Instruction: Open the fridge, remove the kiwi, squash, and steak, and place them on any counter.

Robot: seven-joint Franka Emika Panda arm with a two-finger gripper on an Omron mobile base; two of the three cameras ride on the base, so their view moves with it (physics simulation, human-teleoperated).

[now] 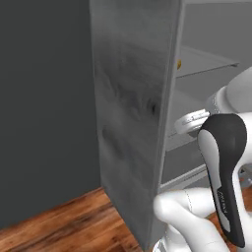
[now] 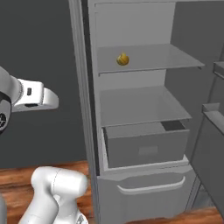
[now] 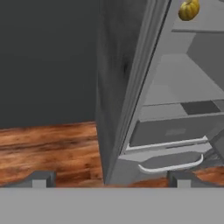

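On the upper shelf [image 2: 148, 57] of the open fridge [image 2: 140, 109] sits the squash [image 2: 123, 59], a small yellow-orange lump near the shelf's left front corner; it shows again at the top right of the hand view [image 3: 189, 9] and as a yellow sliver past the front edge of the fridge's left side wall in the left base view [image 1: 179, 64]. Below that shelf is a second, bare shelf [image 2: 142, 105], then a grey drawer [image 2: 146, 148] pulled partly forward, and at the bottom a lower compartment with a curved bar handle [image 2: 151, 187]. The fridge door [image 1: 130, 108] stands swung out on the right; the brushed grey face in the middle of the hand view is the fridge's left outer side. A plain dark grey wall lies to the left, over a wooden floor [image 3: 48, 148]. The gripper [image 3: 109, 178] hangs out in front of the fridge, toward its left side, well apart from the squash, its two fingertips [image 3: 40, 178] spread wide with nothing between them. The white arm [image 1: 224, 167] rises beside the fridge opening in the left base view.
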